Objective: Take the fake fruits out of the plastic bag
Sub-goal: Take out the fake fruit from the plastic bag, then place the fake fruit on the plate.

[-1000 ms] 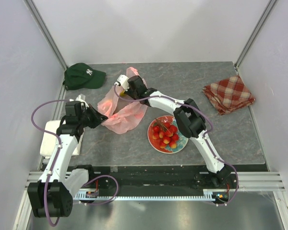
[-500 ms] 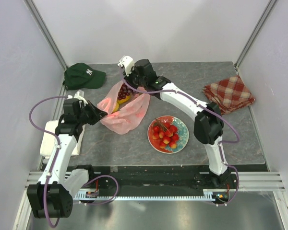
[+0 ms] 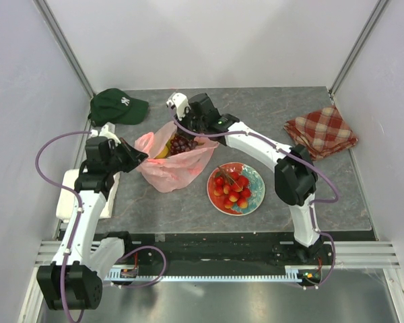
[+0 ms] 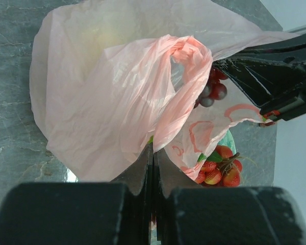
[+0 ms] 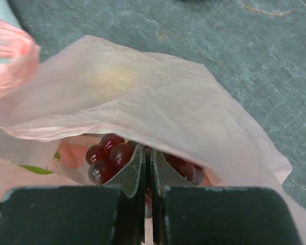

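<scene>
The pink plastic bag (image 3: 172,168) lies left of centre with its mouth pulled open. My left gripper (image 3: 140,156) is shut on its near handle, a twisted strip (image 4: 186,56) that runs down into the jaws. A dark purple grape bunch (image 3: 183,143) shows in the mouth. My right gripper (image 5: 148,150) is shut in the middle of that bunch, with grapes (image 5: 107,155) crowding both sides of its fingers. The bag's film (image 5: 143,97) drapes over its tips. A yellow fruit (image 3: 163,153) sits beside the grapes. The red berries (image 3: 232,188) lie on the plate (image 3: 257,195).
A green cap (image 3: 118,106) lies at the back left. A red-checked folded cloth (image 3: 321,131) lies at the back right. A white block (image 3: 69,195) sits under the left arm. Walls close in the table on three sides.
The right gripper rose from the bag, and the grapes came into view at its tips. The bag's mouth spread open. The left gripper rose slightly.
</scene>
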